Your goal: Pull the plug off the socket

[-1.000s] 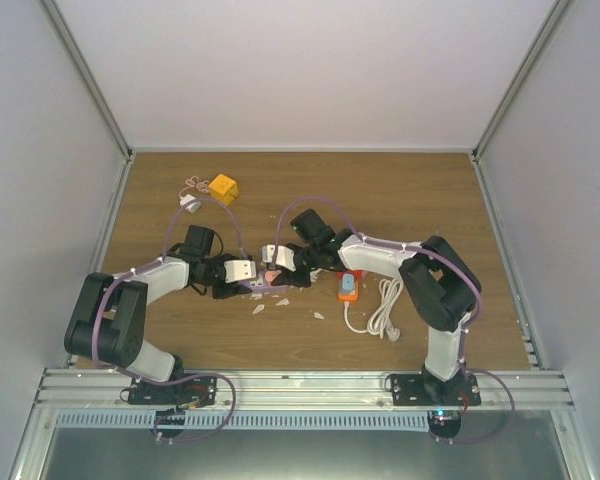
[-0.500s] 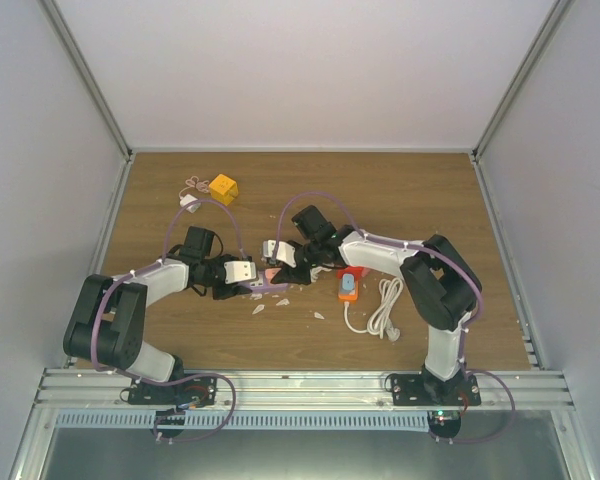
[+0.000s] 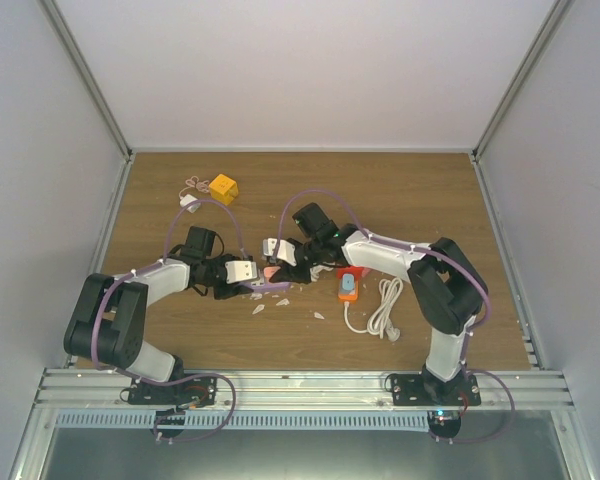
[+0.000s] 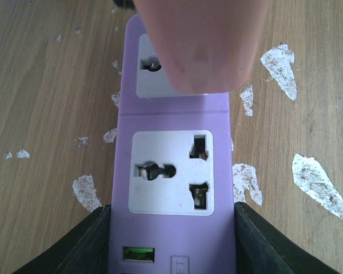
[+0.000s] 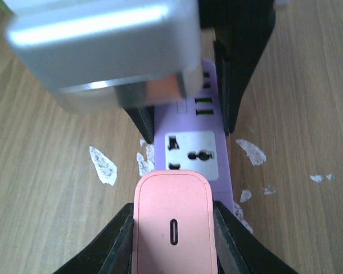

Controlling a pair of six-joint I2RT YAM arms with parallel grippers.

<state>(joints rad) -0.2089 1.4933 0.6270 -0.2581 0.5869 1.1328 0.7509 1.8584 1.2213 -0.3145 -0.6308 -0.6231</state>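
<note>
Near the middle of the wooden table lies the purple power strip, and both of my arms meet over it. My left gripper is clamped across the strip's end by the green USB ports, one black finger pressed to each long side. My right gripper is closed on the pink plug, a blocky adapter with a USB-C port in its back, sitting over the far socket. The near socket is bare. From neither wrist camera can I tell whether the prongs have cleared the holes.

My worry is the strip lifting with the plug. The left hold is only on its smooth sides, so a stiff socket could drag the strip through those fingers. I would judge a pull off the prong axis as the other risk, since it could bind the prongs or rock the adapter out of the right fingers. Both wrists are crowded close, so a sudden release might knock them together.
</note>
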